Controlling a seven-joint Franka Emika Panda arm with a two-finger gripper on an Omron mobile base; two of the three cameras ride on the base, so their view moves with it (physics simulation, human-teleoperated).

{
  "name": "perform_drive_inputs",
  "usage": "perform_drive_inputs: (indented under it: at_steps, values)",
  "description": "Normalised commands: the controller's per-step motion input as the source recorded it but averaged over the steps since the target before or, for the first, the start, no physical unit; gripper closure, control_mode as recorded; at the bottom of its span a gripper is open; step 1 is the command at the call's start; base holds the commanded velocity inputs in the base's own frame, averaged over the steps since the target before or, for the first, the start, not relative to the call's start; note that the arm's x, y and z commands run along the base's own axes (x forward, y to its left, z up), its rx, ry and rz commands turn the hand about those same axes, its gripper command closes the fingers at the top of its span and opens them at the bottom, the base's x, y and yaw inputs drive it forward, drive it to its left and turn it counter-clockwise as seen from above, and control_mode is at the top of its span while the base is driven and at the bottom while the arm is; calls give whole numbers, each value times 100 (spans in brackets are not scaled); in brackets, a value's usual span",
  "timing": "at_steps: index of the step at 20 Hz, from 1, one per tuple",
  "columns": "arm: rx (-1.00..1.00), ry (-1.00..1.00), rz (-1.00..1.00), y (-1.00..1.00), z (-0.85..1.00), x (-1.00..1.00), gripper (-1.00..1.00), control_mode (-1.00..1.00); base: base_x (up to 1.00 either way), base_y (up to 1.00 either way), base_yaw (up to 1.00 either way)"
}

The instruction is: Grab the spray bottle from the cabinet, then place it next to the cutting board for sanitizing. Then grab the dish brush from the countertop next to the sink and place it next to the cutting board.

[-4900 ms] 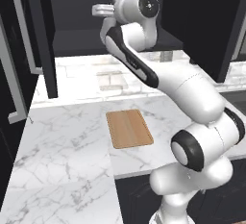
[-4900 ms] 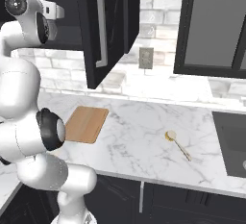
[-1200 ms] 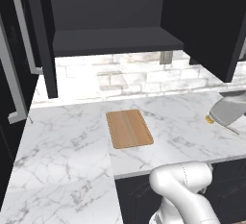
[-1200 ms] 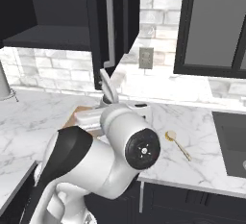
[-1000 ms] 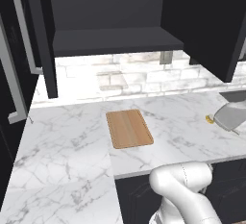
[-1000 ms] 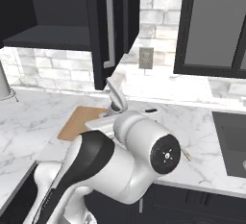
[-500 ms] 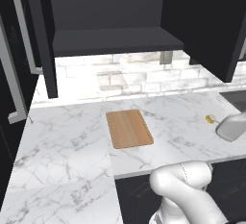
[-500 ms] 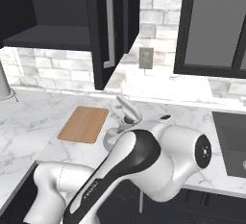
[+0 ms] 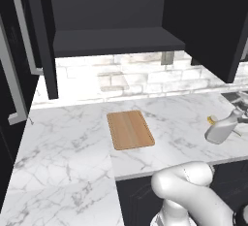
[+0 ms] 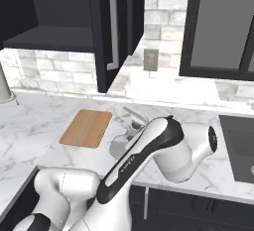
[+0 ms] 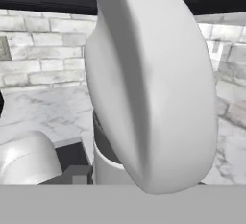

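Spray bottle (image 9: 222, 130) lay tilted above the countertop (image 9: 72, 137), wide base toward the cutting board (image 9: 130, 129), neck and nozzle pointing up and away to the right, well apart from the board. In the hand view its pale body (image 11: 153, 83) loomed close, clamped in the gripper (image 9: 240, 115). Beside it sat the yellow head of the dish brush (image 9: 211, 120).

White brick backsplash (image 9: 131, 77); wall outlet (image 10: 150, 59).
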Motion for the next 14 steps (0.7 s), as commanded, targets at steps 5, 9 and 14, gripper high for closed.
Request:
perform_drive_inputs:
  at_steps: [5,9,14]
  values:
    - [-10,3,6,13,-33,54,100,-100,0,0,0]
    - [-12,0,0,18,-21,26,100,-100,0,0,0]
    - [-8,-1,-5,14,-12,16,100,-100,0,0,0]
